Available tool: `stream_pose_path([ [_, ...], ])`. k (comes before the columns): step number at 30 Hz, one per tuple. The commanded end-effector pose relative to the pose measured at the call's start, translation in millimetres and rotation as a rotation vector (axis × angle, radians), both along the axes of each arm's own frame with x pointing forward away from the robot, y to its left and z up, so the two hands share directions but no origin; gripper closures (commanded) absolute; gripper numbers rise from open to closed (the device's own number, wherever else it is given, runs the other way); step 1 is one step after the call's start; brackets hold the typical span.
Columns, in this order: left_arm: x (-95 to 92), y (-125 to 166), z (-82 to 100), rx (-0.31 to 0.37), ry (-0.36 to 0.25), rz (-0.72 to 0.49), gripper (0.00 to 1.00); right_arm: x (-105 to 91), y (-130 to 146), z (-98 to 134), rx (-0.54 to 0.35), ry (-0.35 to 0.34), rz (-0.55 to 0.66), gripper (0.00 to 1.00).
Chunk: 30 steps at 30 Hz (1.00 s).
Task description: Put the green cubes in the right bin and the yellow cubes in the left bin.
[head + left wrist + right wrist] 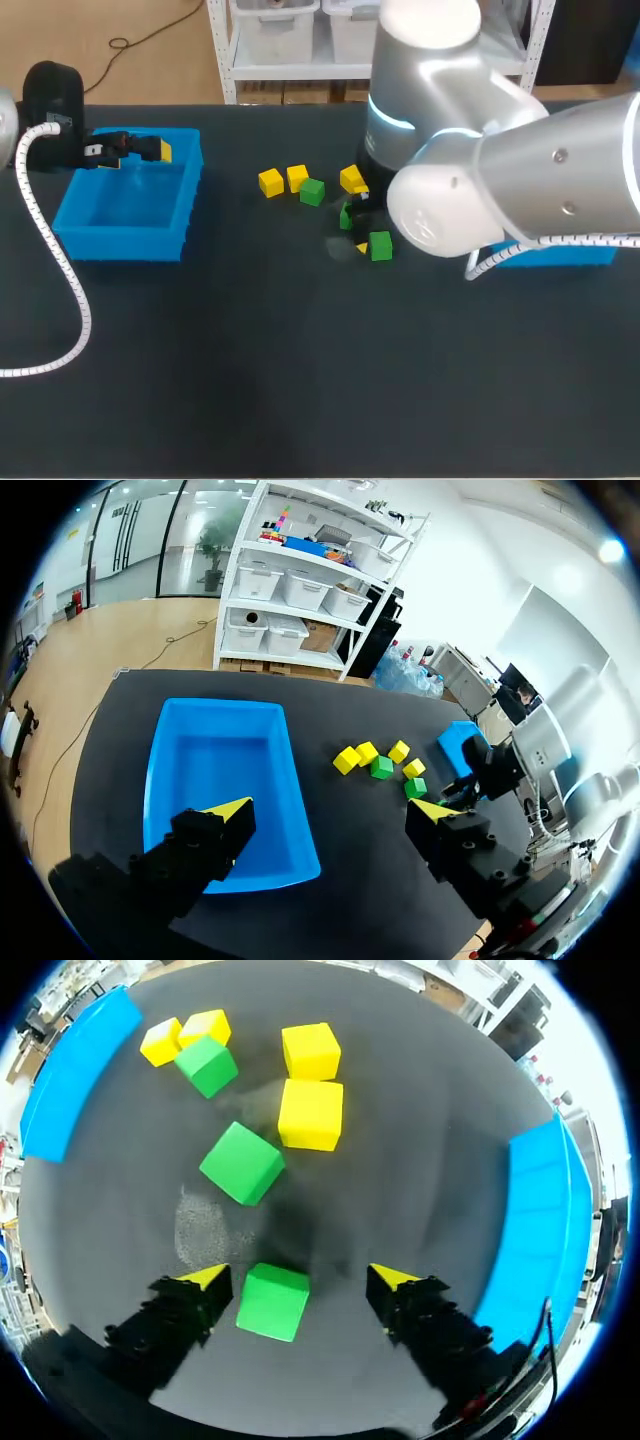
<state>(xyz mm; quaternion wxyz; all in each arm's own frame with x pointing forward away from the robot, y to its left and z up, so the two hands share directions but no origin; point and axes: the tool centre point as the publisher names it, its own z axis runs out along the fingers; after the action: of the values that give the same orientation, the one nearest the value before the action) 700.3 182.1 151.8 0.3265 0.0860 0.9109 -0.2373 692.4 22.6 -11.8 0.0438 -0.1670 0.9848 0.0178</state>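
Observation:
In the right wrist view my right gripper [297,1278] is open and low over the table. A green cube [272,1302] lies between its fingers, close to one fingertip [205,1278] and apart from the other. Ahead of it are a second green cube [242,1163], two yellow cubes [311,1113], then a third green cube [207,1065] with two more yellow ones. From the head view that green cube [380,245] shows beside one yellow fingertip [361,247]. My left gripper [331,810] hangs open and empty over the left bin [165,770].
The left blue bin [125,235] stands at the table's left. The right blue bin [555,258] is mostly hidden under my right arm [520,170] and shows beside the right gripper [535,1220]. A white cable [60,270] trails over the table's left.

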Motion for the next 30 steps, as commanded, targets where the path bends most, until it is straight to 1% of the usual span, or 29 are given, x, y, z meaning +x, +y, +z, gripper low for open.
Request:
stream_pose_path([
  [1,-0.3,2,-1.7,-0.009,-0.007,-0.006,0.0,1.0,-1,-3,0.009,0.006,-0.009,1.0],
  [7,-0.3,2,-1.7,-0.009,-0.007,-0.006,0.0,0.5,-3,-2,0.025,0.008,-0.017,1.0],
  [9,-0.3,2,-1.7,-0.009,-0.007,-0.006,0.0,1.0,-3,2,0.032,-0.001,-0.016,1.0],
  [10,-0.3,2,-1.7,-0.009,-0.007,-0.006,0.0,1.3,-3,7,0.022,-0.031,-0.001,1.0],
  [12,-0.3,2,-1.7,-0.009,-0.007,-0.006,0.0,2.1,-5,25,0.018,-0.089,0.02,1.0],
  [16,-0.3,2,-1.7,-0.009,-0.007,-0.006,0.0,8.2,-17,78,0.019,-0.253,0.044,1.0],
  [18,-0.3,2,-1.7,-0.009,-0.007,-0.006,0.0,11.5,-33,106,0.026,-0.33,0.033,1.0],
  [19,-0.3,2,-1.7,-0.009,-0.007,-0.006,0.0,12.9,-42,118,0.036,-0.356,0.02,1.0],
  [22,-0.3,2,-1.7,-0.009,-0.007,-0.006,0.0,17.4,-75,146,0.032,-0.428,-0.031,1.0],
  [23,-0.3,2,-1.7,-0.009,-0.007,-0.006,0.0,18.5,-92,154,0.03,-0.445,-0.062,1.0],
  [25,-0.3,2,-1.7,-0.009,-0.007,-0.006,0.0,20.0,-111,160,0.016,-0.464,-0.102,1.0],
  [27,-0.3,2,-1.7,-0.009,-0.007,-0.006,0.0,20.7,-138,162,-0.007,-0.474,-0.16,1.0],
  [28,-0.3,2,-1.7,-0.009,-0.007,-0.006,0.0,20.6,-144,161,-0.012,-0.473,-0.179,1.0],
  [30,-0.3,2,-1.7,-0.009,-0.007,-0.006,0.0,19.7,-168,154,-0.016,-0.45,-0.243,1.0],
])
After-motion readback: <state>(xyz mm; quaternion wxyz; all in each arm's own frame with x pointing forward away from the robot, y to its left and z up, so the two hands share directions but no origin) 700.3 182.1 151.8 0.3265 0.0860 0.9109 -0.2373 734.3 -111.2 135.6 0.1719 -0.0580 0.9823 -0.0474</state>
